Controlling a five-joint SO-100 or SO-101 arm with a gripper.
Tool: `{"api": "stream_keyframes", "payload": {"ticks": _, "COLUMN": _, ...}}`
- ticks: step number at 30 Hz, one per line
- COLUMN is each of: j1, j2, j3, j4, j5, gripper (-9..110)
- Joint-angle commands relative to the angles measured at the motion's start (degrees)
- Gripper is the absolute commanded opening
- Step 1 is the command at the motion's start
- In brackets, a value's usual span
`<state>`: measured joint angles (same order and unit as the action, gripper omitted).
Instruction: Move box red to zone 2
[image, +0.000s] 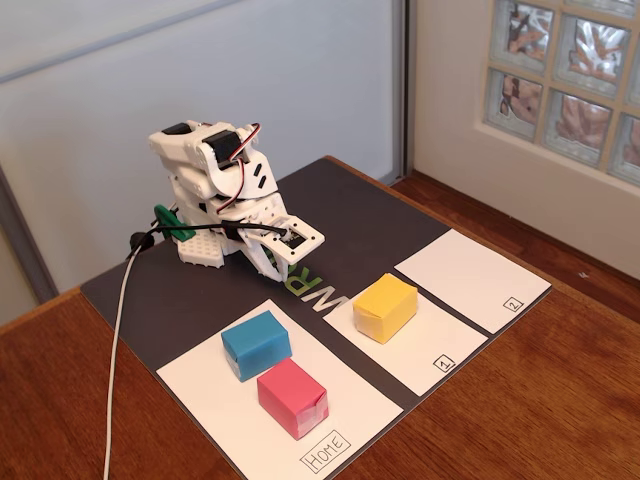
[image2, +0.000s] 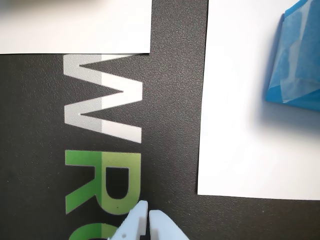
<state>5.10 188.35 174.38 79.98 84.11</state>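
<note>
The box red (image: 292, 397), a small folded-paper cuboid, sits on the sheet marked HOME (image: 325, 450), touching the blue box (image: 256, 343). It looks light and easily crushed; grip gently across two flat sides. The gripper (image2: 148, 216) is empty, fingertips together, well apart.

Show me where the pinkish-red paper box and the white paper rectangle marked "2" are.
pinkish-red paper box (image: 291, 395), fixed view, on its top face.
white paper rectangle marked "2" (image: 465, 275), fixed view, on its bare middle.
</note>
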Motion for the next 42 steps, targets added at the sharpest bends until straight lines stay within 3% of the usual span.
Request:
{"api": "stream_keyframes", "payload": {"ticks": 1, "j1": -0.35, "j2": 2.9, "j3": -0.26, "j4": 3.16, "j5": -0.88, "gripper": 0}}
{"api": "stream_keyframes", "payload": {"ticks": 30, "j1": -1.23, "j2": 2.9, "j3": -0.35, "j4": 2.11, "j5": -0.97, "gripper": 0}}
{"api": "stream_keyframes", "payload": {"ticks": 42, "j1": -4.83, "j2": -2.64, "j3": -15.03, "j4": -4.31, "j5": -1.32, "gripper": 0}}
